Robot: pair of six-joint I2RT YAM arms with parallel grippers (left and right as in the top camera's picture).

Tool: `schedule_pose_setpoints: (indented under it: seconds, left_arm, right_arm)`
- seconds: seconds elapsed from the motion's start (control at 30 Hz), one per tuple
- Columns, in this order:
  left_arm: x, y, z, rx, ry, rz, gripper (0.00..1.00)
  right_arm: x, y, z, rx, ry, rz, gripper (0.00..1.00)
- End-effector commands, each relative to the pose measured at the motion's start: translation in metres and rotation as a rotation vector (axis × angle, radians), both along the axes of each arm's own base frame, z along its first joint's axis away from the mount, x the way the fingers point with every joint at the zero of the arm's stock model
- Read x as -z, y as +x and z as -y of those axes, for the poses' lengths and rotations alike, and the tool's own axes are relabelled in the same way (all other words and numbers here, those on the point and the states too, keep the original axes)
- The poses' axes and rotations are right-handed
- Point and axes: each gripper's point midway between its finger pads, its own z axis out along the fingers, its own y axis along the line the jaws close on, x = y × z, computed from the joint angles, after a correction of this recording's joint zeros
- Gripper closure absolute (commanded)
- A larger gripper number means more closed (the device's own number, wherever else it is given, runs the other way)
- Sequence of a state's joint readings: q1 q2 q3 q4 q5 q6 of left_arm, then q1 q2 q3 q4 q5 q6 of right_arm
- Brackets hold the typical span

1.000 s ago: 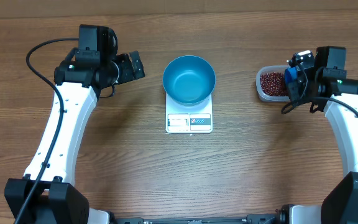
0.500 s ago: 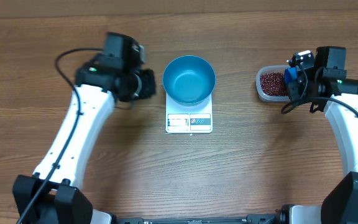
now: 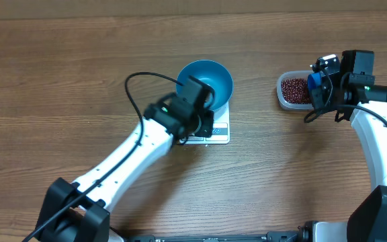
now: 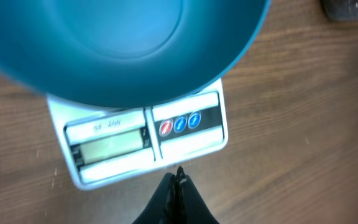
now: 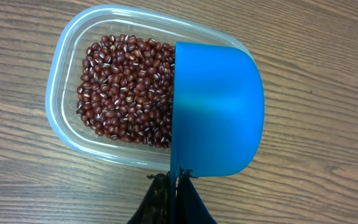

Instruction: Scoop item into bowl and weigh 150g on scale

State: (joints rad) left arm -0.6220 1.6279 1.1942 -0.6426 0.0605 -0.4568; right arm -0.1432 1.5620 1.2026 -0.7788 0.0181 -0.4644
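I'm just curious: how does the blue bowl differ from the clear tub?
The blue bowl is round and opaque; the clear tub is a see-through rounded rectangle. The tub holds red-brown beans; the bowl shows none inside. The bowl sits on the white scale; the tub rests on the table. Both are open-topped containers.

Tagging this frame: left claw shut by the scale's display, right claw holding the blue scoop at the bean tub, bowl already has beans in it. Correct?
Wrong on the bowl: the bowl on the scale is empty, its inside bare blue in the left wrist view. The beans in sight lie in the tub. The rest holds.
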Motion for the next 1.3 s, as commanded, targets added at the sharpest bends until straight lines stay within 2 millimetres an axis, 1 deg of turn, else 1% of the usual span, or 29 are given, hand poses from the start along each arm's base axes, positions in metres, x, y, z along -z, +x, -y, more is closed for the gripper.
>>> schedule_pose_setpoints:
  seconds: [0.0, 0.03, 0.13, 0.3, 0.43, 0.67, 0.87, 1.1, 1.27]
  left_arm:
    - [0.006, 0.011, -0.010, -0.066, 0.109, 0.124, 0.96]
    - [0.011, 0.009, -0.002, -0.051, 0.098, 0.132, 0.96]
    - [0.023, 0.002, 0.010, -0.031, 0.090, 0.123, 0.96]
    - [0.042, -0.002, 0.021, -0.003, 0.108, 0.107, 0.96]
    - [0.053, 0.001, 0.024, -0.022, 0.106, 0.093, 0.96]
    - [0.062, 0.005, 0.027, -0.032, 0.106, 0.091, 0.96]
    - [0.068, 0.004, 0.027, -0.031, 0.115, 0.083, 0.96]
    - [0.076, 0.010, 0.021, -0.048, 0.156, 0.101, 0.96]
    - [0.075, 0.015, 0.023, 0.008, 0.178, 0.138, 0.95]
  right_arm:
    - [-0.010, 0.008, 0.001, 0.013, 0.001, 0.032, 0.97]
    - [-0.010, 0.008, 0.001, 0.013, 0.001, 0.032, 0.97]
    - [-0.010, 0.008, 0.001, 0.013, 0.001, 0.031, 0.97]
    - [-0.010, 0.008, 0.001, 0.013, 0.001, 0.032, 0.97]
    - [-0.010, 0.008, 0.001, 0.013, 0.001, 0.032, 0.97]
    - [-0.010, 0.008, 0.001, 0.013, 0.001, 0.032, 0.97]
    - [-0.010, 0.008, 0.001, 0.012, 0.000, 0.034, 0.96]
    - [-0.010, 0.009, 0.001, 0.012, 0.000, 0.035, 0.97]
    - [-0.011, 0.009, 0.001, 0.012, 0.000, 0.036, 0.96]
